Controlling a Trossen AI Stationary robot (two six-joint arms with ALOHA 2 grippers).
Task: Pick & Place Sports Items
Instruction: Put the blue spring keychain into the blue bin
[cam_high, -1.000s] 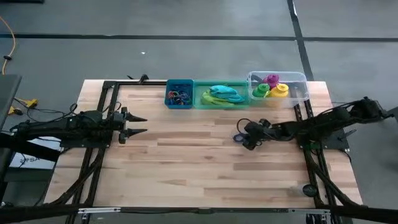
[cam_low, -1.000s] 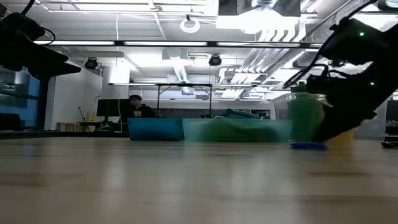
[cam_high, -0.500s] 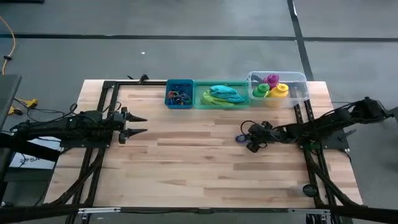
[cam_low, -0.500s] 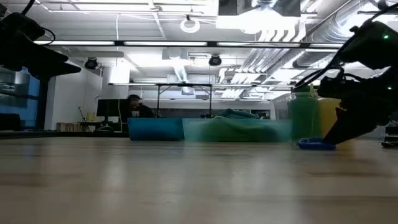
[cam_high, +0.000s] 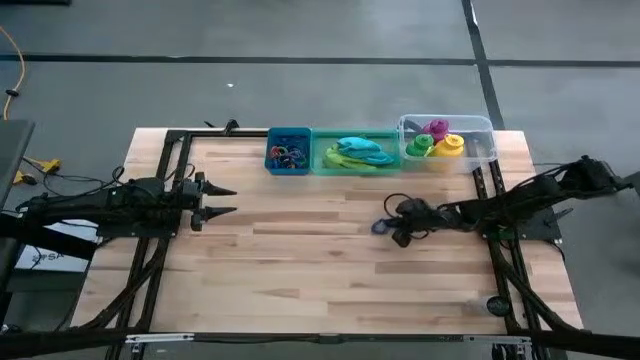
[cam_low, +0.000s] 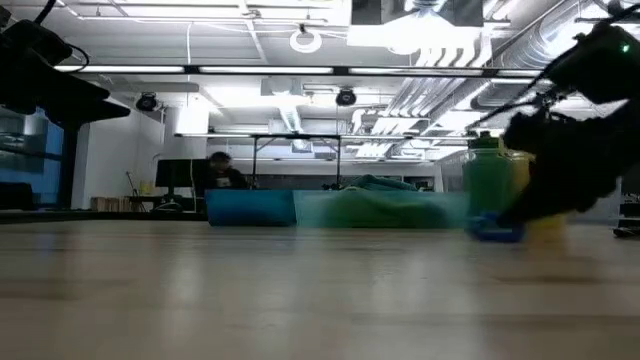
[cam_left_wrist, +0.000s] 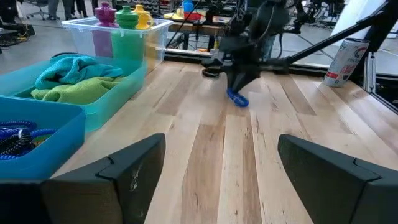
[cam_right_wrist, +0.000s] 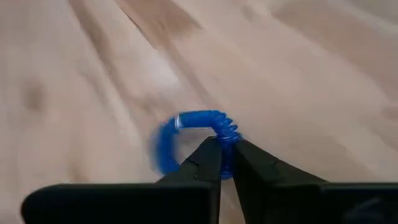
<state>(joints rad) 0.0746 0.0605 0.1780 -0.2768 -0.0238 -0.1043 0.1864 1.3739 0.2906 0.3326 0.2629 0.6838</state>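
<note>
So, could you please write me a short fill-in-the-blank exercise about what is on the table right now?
1. The right gripper has its jaws shut on a small ____ ring.
2. The two cloths lie in the ____ of the three bins.
3. The bottles stand in the ____ bin.
4. The left gripper waits with its jaws ____.

Missing words: blue; middle; clear; open

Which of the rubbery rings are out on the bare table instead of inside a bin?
The blue ring, pinched by the right gripper on the wood in front of the clear bin, and a black one under the right arm. The other rings lie tangled in the blue bin.
</note>
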